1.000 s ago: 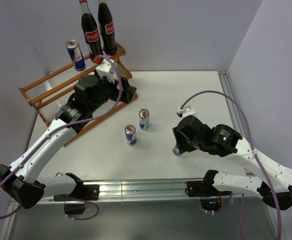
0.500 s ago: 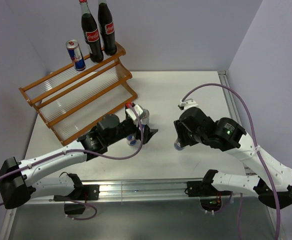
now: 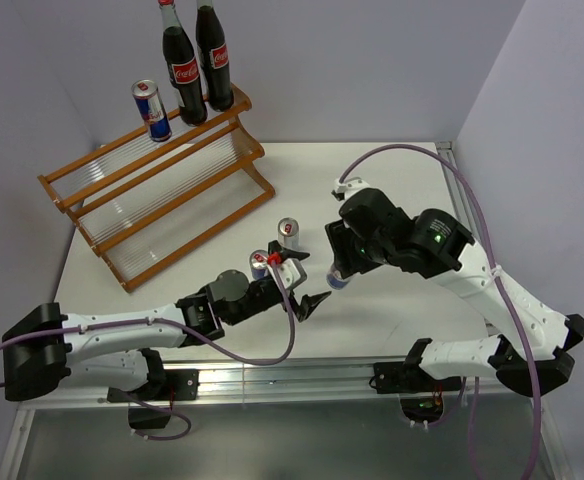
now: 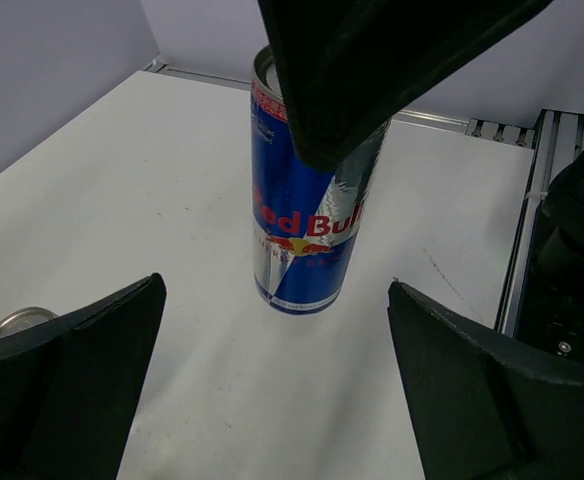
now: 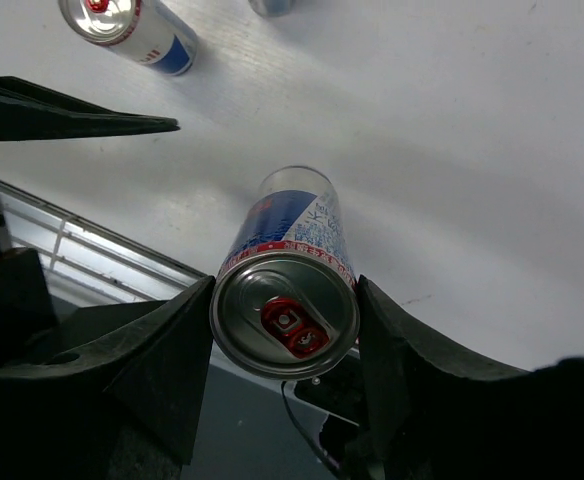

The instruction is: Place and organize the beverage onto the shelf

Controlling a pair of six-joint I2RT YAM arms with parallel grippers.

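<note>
The shelf (image 3: 172, 200) stands at the back left. Two cola bottles (image 3: 184, 70) (image 3: 214, 60) stand at the right end of its top tier, and one can (image 3: 153, 110) stands to their left. Two cans (image 3: 289, 232) (image 3: 260, 265) stand on the table. My right gripper (image 3: 337, 265) (image 5: 285, 310) is shut on a fourth can (image 3: 338, 278) (image 5: 292, 235), gripped near its top and held above the table. My left gripper (image 3: 310, 282) (image 4: 275, 290) is open and empty, well above the table and facing that held can (image 4: 307, 240).
The table's aluminium front rail (image 3: 292, 375) runs in front of the left gripper. A can top (image 4: 17, 322) shows at the left gripper's left finger. The right wrist view shows the two standing cans (image 5: 127, 30) (image 5: 272, 5) at its top edge.
My left arm has drawn back from the shelf's top tier to the table's front middle, gripper open. My right gripper has carried its can up and to the left.
</note>
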